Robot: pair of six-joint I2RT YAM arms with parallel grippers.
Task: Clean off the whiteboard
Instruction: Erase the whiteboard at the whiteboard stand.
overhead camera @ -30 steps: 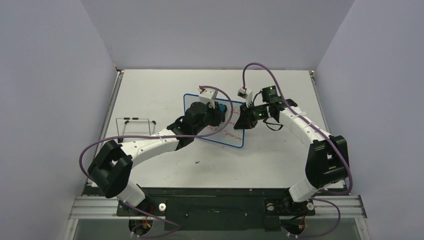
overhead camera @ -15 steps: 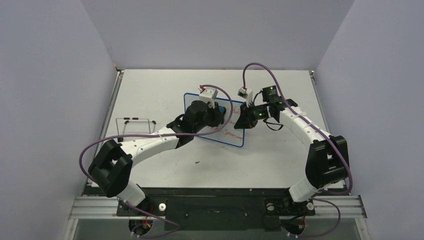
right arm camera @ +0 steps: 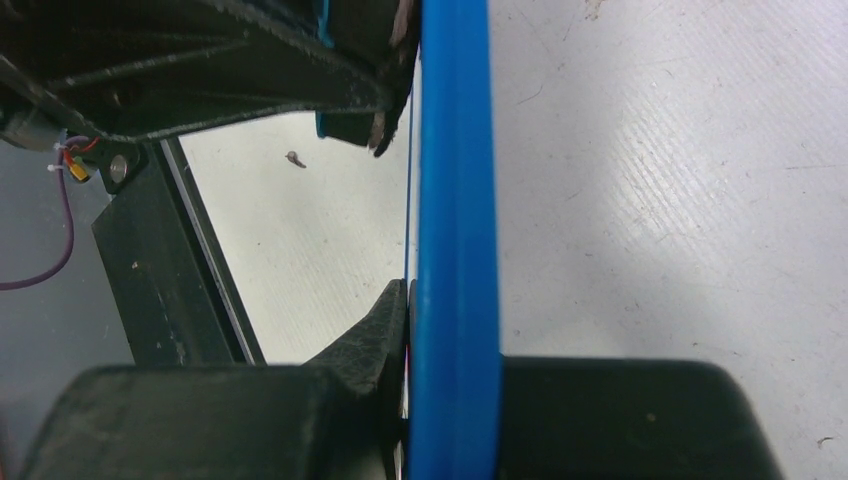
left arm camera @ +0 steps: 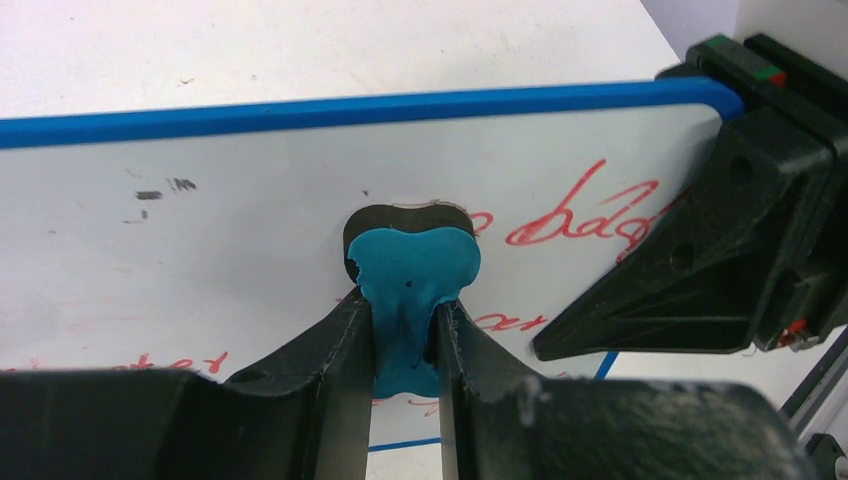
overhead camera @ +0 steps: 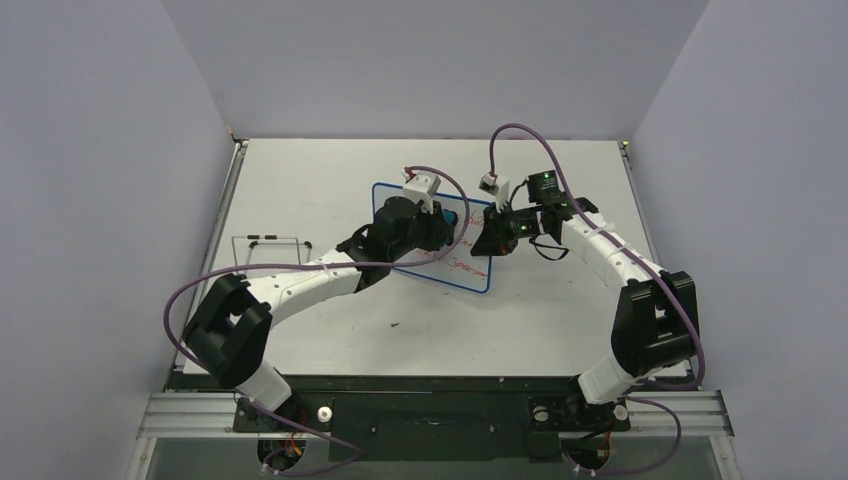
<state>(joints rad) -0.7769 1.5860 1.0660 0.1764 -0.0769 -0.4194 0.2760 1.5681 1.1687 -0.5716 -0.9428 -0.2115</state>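
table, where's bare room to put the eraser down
Bare: the far strip of the white table between the blue-rimmed white whiteboard and the back wall, and the near strip between it and the arm bases, bar one dark speck. Crowded: the centre, where the left gripper with the blue-and-black eraser and the right gripper meet at the whiteboard.

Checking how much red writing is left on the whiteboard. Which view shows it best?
Left wrist view: the whiteboard fills it, red handwriting clear beside the blue eraser. Top external shows it only faintly, partly hidden by the left arm. Right wrist shows only the blue rim, edge-on.
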